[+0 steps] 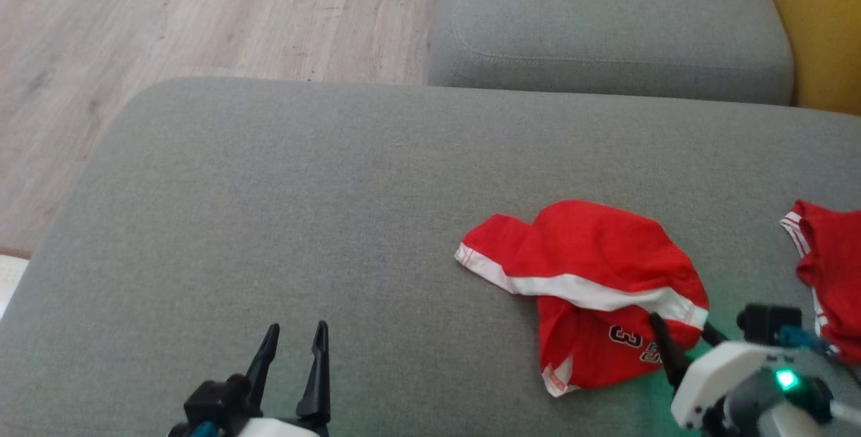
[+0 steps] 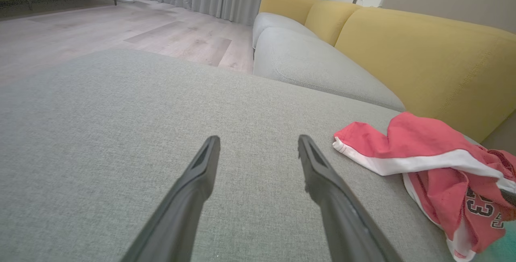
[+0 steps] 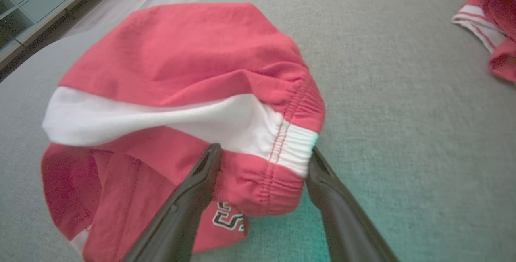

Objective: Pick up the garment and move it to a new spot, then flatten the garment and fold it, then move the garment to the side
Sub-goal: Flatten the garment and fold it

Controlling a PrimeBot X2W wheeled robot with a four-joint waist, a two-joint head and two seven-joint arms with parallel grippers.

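On grey cushion (image 1: 269,188) | garment (image 1: 592,269) right, room leftward | left tool (image 1: 297,325) spread | right tool (image 3: 264,149) spread astride waistband (image 3: 292,145)

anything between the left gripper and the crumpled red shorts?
Nothing. Bare grey cushion runs from the left gripper to the red shorts, as the head view and left wrist view both show.

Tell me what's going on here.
The robot's right gripper, open, straddles the waistband of crumpled red shorts on the grey sofa cushion, not yet closed on them. Its left gripper, also open, hovers above bare cushion to the left. Another red garment lies further right.
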